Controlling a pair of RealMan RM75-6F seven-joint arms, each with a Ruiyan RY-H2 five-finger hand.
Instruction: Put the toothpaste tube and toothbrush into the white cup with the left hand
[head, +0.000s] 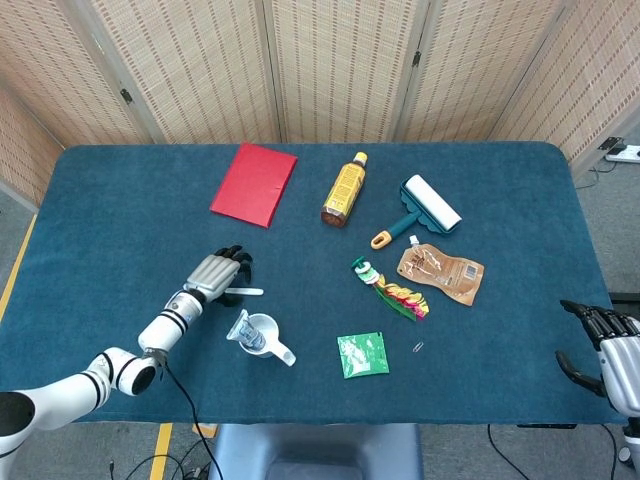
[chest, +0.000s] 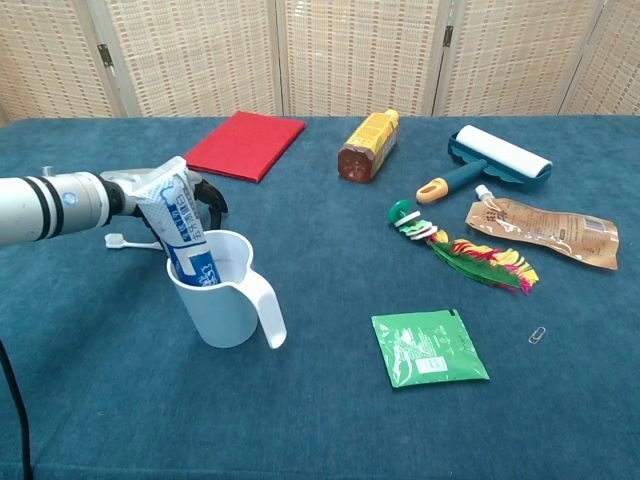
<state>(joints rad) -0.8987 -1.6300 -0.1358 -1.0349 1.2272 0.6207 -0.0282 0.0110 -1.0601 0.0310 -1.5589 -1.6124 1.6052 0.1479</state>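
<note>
My left hand (head: 218, 274) has its fingers open over the toothbrush (head: 243, 292) just behind the white cup (chest: 222, 292), brush still lies on the table, toothpaste tube (chest: 180, 225) already standing in the cup, so halfway done.

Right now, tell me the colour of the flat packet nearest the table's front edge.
Green packet, with a small white label; clearest in the chest view.
</note>
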